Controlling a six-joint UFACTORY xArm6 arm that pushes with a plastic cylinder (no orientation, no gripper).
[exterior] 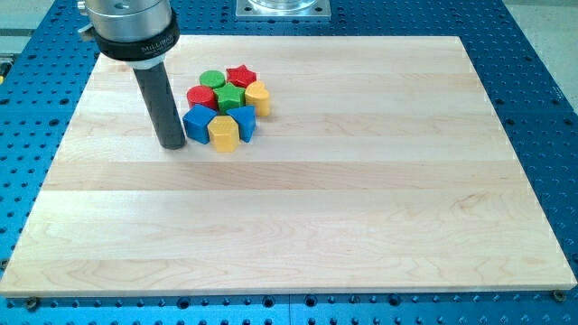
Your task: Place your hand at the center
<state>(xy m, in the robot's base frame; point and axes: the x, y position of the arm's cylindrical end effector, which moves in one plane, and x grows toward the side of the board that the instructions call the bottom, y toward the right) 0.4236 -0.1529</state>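
My tip (171, 143) rests on the wooden board (298, 226) at the view's upper left, just left of a tight cluster of blocks. Nearest to it is a blue cube (197, 124), almost touching the rod. Beside that sit a yellow hexagon block (223, 133) and a blue block (245, 121). Behind them are a red block (201, 97), a green block (230, 98), a yellow heart-shaped block, a green cylinder (213, 79) and a red star (241, 76).
The board lies on a blue perforated table (542, 54). A metal mount (283, 8) stands at the view's top edge. The arm's grey wrist (131, 27) hangs over the board's upper left corner.
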